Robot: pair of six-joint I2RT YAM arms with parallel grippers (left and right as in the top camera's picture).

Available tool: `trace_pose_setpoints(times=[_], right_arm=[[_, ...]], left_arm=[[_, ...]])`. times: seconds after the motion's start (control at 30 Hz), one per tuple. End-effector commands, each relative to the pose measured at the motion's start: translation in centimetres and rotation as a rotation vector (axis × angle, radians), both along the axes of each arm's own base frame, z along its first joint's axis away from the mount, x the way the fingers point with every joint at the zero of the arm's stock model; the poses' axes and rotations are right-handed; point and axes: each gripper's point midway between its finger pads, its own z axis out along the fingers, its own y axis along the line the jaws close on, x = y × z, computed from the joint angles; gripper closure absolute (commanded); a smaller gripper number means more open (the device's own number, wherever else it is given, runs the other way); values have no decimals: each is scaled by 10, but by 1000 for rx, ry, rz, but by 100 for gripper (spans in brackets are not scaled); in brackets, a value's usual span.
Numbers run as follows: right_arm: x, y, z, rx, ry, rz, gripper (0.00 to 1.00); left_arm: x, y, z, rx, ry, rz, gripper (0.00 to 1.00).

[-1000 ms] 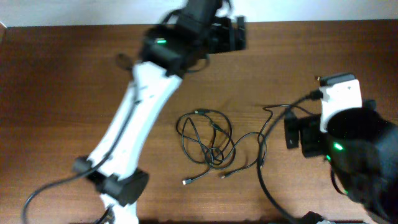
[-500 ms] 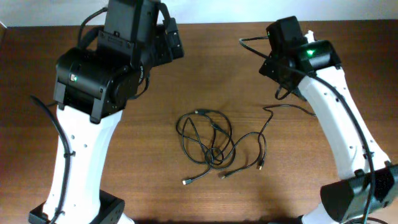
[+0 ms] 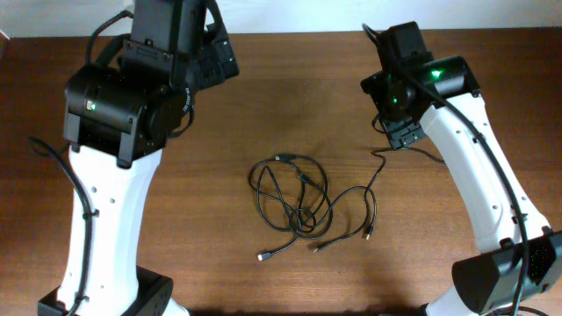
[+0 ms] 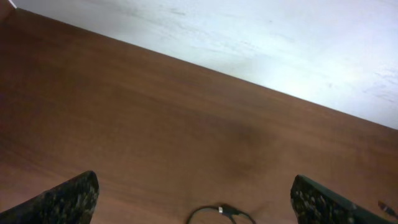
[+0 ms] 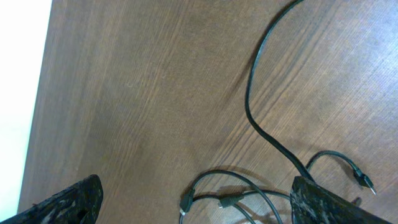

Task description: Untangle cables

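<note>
Overhead, we find the cables (image 3: 301,213) in a loose tangle at the middle of the table (image 3: 290,105), on the near side of both grippers and touched by neither; one thin strand trails off to the right and passes close by the right gripper (image 5: 196,202), whose wrist view shows that strand and a few loops on the wood; the left gripper (image 4: 196,200) hangs well apart at the far left, with only one loop at the bottom of its view; both grippers stand wide open and empty; compared with half a second ago the tangle has not moved, the left arm (image 3: 114,219) has shifted a little left, and the right arm (image 3: 479,184) has turned its black head toward the strand; both arms rise from the near edge and lean toward the far side.
</note>
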Motion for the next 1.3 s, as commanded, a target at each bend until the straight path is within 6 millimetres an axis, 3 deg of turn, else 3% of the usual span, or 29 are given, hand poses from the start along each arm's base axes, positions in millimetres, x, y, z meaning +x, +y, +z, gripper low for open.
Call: trace_pose_setpoints(times=[0.0,0.1,0.23,0.33,0.4,0.5,0.57,0.63,0.67,0.7,0.8,0.83,0.93,1.0,1.03,1.1,1.17,1.27], right_arm=[[-8,-17,18,-24,-44,-107,6],[-8,-28,24,-38,-80,-213,5],[-16,-29,11,53,-56,-460,1],[-37,-42,2,-28,18,-486,1],[-31,-47,5,-59,-16,-482,2],[33,-53,51,-230,-304,-188,3],[87,-34,116,-413,-582,177,3],[114,-18,173,-642,-783,436,2],[120,-11,194,-775,-839,557,2],[120,-6,200,-889,-837,674,2],[106,-10,181,-1007,-683,854,2],[90,-16,181,-994,-648,880,3],[60,-27,192,-952,-678,911,2],[41,-42,177,-918,-674,926,2],[27,-57,160,-902,-673,916,2],[10,-80,146,-907,-696,870,0],[-9,-112,146,-840,-754,683,1],[-23,-132,151,-807,-797,567,1]], left_arm=[[-3,18,13,47,-48,55,1],[-6,22,12,68,-37,71,1],[-6,23,11,72,-33,73,1],[-8,25,10,80,-27,79,1],[-8,29,11,98,-30,97,1],[-8,31,11,103,-31,103,1],[-9,31,11,105,-28,103,1],[-9,31,11,103,-28,104,1],[-9,31,10,101,-28,105,1],[-9,31,10,100,-25,108,1],[-10,31,9,96,-21,113,1],[-10,33,10,83,-28,136,1],[-6,31,14,67,-57,140,1],[-2,30,19,56,-80,141,1],[1,29,22,47,-99,142,1],[4,28,26,37,-121,143,1],[6,27,30,30,-137,144,1],[7,26,31,28,-144,144,1]])
